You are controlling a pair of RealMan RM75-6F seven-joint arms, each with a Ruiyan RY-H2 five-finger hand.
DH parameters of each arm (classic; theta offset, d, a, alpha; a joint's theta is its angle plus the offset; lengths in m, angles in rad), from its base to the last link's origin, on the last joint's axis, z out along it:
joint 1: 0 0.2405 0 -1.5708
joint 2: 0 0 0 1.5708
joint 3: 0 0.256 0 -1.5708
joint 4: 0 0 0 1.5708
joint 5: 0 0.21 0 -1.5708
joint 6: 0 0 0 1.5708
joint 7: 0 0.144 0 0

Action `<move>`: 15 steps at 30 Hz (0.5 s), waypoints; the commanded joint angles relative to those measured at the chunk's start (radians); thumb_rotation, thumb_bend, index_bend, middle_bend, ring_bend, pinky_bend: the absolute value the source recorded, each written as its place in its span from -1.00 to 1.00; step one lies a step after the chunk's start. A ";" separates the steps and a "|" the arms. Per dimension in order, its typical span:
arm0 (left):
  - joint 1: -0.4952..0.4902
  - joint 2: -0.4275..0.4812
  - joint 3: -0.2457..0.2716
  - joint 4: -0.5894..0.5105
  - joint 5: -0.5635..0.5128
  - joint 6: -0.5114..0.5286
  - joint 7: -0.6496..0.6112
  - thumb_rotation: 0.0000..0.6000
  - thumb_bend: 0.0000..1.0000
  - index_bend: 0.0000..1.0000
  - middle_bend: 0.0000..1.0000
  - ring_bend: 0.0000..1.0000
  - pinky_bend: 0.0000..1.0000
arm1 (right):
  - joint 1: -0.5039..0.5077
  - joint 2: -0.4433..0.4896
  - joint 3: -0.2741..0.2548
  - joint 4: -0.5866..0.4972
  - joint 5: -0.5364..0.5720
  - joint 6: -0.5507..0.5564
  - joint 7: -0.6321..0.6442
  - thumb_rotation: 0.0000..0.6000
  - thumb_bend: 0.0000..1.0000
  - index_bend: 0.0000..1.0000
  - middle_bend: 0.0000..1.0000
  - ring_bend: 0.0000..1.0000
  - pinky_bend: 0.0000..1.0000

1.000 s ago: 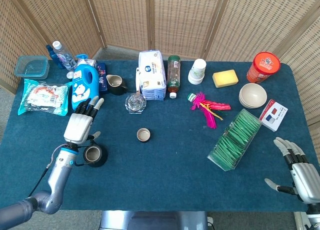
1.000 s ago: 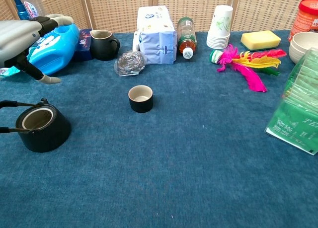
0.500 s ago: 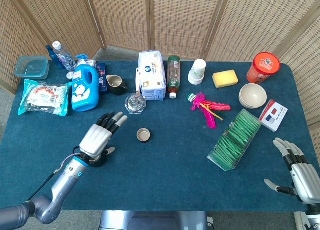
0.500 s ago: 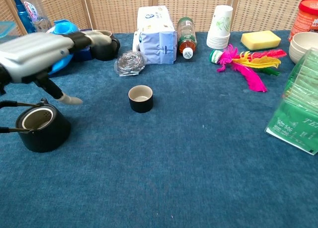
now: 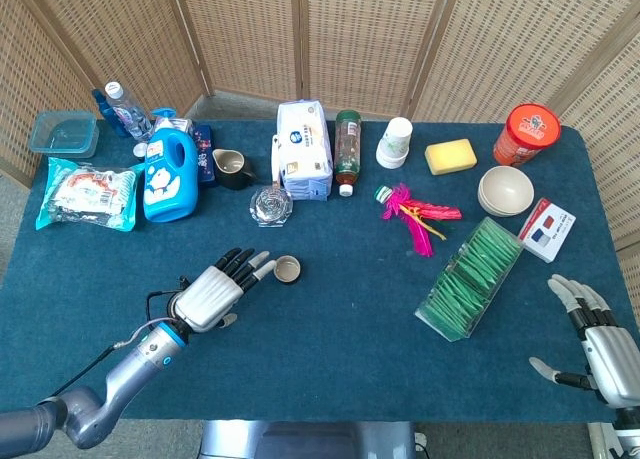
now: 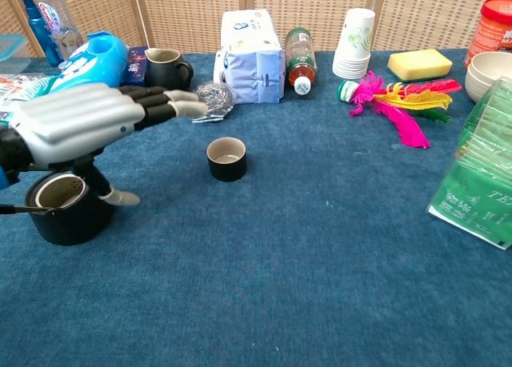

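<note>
The left hand [image 5: 212, 294] hovers palm-down over the blue worktop [image 5: 340, 329], its fingers [image 6: 172, 103] stretched out, spread and holding nothing. Just beyond the fingertips stands the small black cup [image 5: 287, 269], upright and untouched. Under the thumb side of the hand sits the black teapot [image 6: 64, 207], its lid off. The steel scourer [image 6: 210, 101] lies farther out past the fingers. The right hand [image 5: 598, 344] hovers near the worktop's edge, fingers apart and empty, beside the green packet box [image 5: 470, 277].
</note>
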 commanded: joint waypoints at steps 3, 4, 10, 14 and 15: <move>0.014 0.006 0.027 0.008 0.013 0.007 0.028 1.00 -0.82 -1.00 -1.00 -1.00 -0.81 | 0.001 0.002 0.000 0.001 0.000 -0.001 0.005 1.00 -1.00 -1.00 -1.00 -1.00 -1.00; 0.016 0.007 0.031 0.011 0.015 0.008 0.030 1.00 -0.82 -1.00 -1.00 -1.00 -0.81 | 0.001 0.002 -0.001 0.001 -0.001 -0.002 0.005 1.00 -1.00 -1.00 -1.00 -1.00 -1.00; 0.033 0.013 0.052 0.037 0.034 0.032 0.028 1.00 -0.81 -1.00 -1.00 -1.00 -0.81 | 0.005 0.004 -0.003 0.000 0.001 -0.011 0.012 1.00 -1.00 -1.00 -1.00 -1.00 -1.00; 0.046 0.023 0.068 0.053 0.043 0.044 0.006 1.00 -0.82 -1.00 -1.00 -1.00 -0.81 | 0.006 0.006 -0.002 0.001 0.002 -0.012 0.018 1.00 -1.00 -1.00 -1.00 -1.00 -1.00; 0.049 0.026 0.070 0.060 0.045 0.047 0.002 1.00 -0.82 -1.00 -1.00 -1.00 -0.81 | 0.006 0.007 -0.002 0.001 0.002 -0.012 0.021 1.00 -1.00 -1.00 -1.00 -1.00 -1.00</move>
